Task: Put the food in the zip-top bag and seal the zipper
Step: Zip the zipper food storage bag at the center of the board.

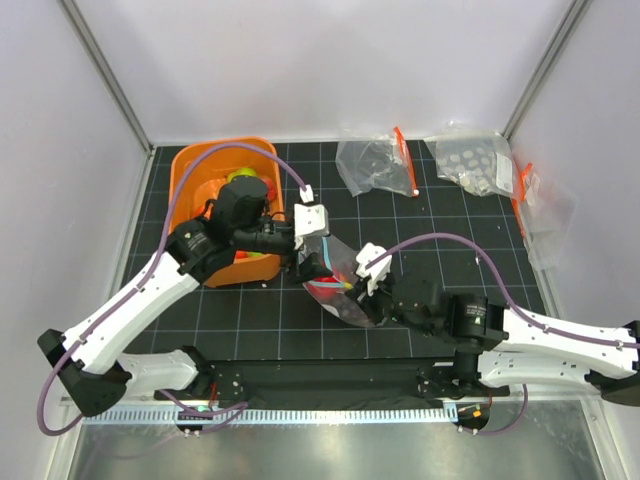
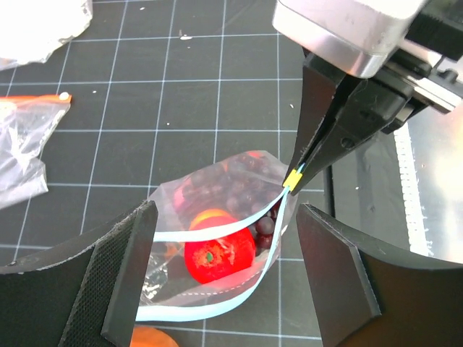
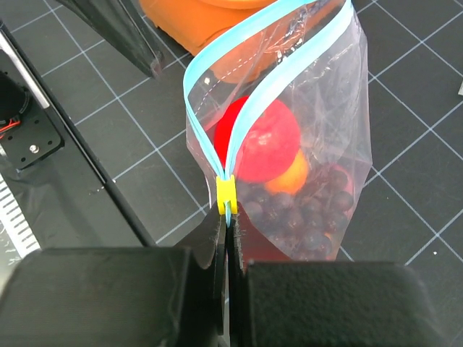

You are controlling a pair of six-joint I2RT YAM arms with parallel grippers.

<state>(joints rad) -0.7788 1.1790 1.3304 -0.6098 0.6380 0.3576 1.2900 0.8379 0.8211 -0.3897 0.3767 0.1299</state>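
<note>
Now the clear, crinkly plastic zip-top bag (image 1: 340, 295) is held up over the black mat with white grid lines (image 1: 420, 210), between the two arms and just beside the orange plastic basket (image 1: 190, 170). Its thin light-blue zipper (image 3: 249, 101) is not sealed: the two strips stand apart in a loop and meet only at a small yellow clip (image 3: 226, 195). Inside the bag there is a glossy red toy fruit (image 3: 264, 141), a smaller orange toy fruit (image 3: 291, 177) touching it, and a bunch of dark purple grapes (image 3: 304, 210).

The right gripper (image 3: 227, 235) is clenched. Its two black fingers pinch the end of the zipper right at the yellow clip.

The left gripper (image 2: 226, 217) is spread wide. Its fingers (image 2: 123, 275) stand on both sides of the bag's mouth, and I cannot tell if they touch the plastic.

A yellow-green toy piece (image 1: 240, 178) sits in the basket. At the far side of the mat, well apart, lie two other clear bags with orange-red strips (image 1: 375, 165).
</note>
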